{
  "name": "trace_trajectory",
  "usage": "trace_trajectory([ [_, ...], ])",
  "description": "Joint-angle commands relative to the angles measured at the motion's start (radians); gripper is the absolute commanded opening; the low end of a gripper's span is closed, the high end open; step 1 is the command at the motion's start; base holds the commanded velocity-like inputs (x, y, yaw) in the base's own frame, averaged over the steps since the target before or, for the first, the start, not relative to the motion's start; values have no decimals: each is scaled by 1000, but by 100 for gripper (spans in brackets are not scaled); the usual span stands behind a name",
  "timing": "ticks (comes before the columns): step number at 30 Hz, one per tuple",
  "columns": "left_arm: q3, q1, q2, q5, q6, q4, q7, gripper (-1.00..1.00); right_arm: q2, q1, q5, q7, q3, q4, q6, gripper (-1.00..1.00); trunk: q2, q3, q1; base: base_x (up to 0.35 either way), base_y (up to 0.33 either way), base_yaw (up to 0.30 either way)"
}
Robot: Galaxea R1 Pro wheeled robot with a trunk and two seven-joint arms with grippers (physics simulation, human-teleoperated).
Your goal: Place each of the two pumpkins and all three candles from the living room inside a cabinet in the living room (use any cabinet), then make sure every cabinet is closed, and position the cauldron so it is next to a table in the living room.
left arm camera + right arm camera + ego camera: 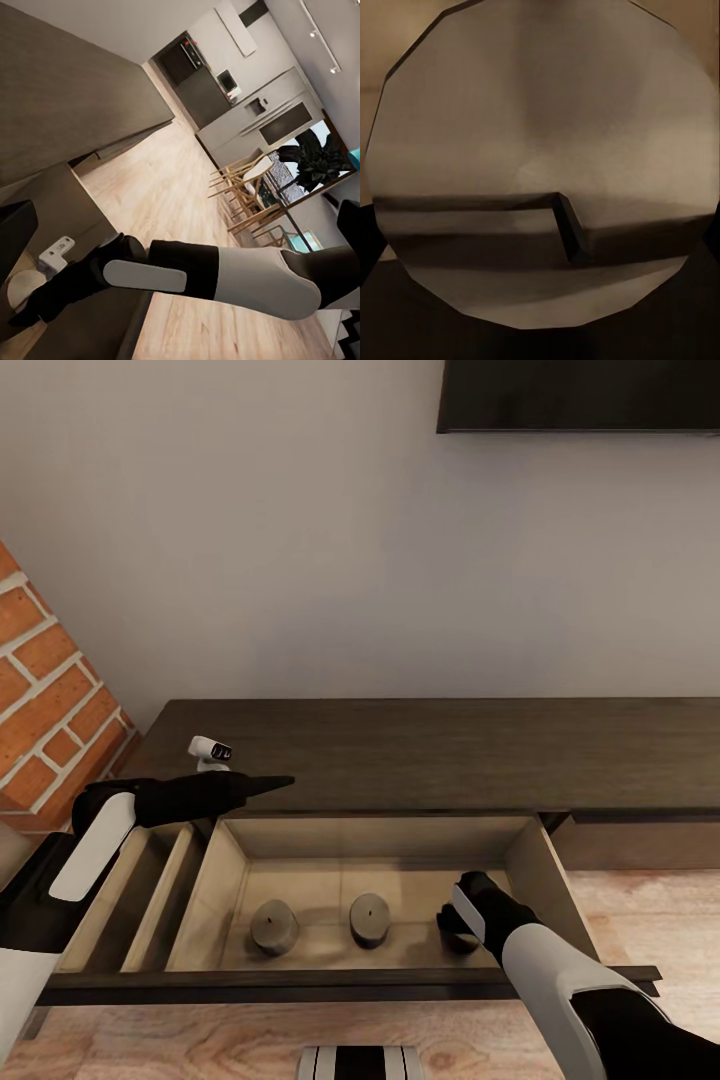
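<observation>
Dark wood cabinet: long and low by the wall, one wide drawer pulled out.
Candles: two stand side by side in the drawer.
Third candle: right up against the right gripper, down in the drawer; jaws too hidden to tell.
Left gripper: over the cabinet top, jaws wide open.

A red brick wall with pale mortar fills the left edge, a dark flat wall-mounted screen sits upper right, and light wood plank flooring runs along the bottom.
</observation>
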Motion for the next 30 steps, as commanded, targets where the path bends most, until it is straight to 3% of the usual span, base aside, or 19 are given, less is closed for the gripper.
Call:
trace_trajectory([
  [1, 0, 0, 0, 0, 0, 0, 0, 100, 0, 0, 0, 0, 0, 0, -1, -100, 0, 0, 0, 0, 0, 0],
  [15, 0, 0, 0, 1, 0, 0, 0, 100, -1, 0, -1, 0, 1, 2, -1, -100, 0, 0, 0, 0, 0, 0],
  [16, 0, 0, 0, 1, 0, 0, 0, 100, -1, 1, -2, 0, 1, 2, -1, 100, 0, 0, 0, 0, 0, 0],
  [30, 0, 0, 0, 6, 0, 1, 0, 100, 0, 0, -3, 1, 1, 2, 0, 100, 0, 0, 0, 0, 0, 0],
])
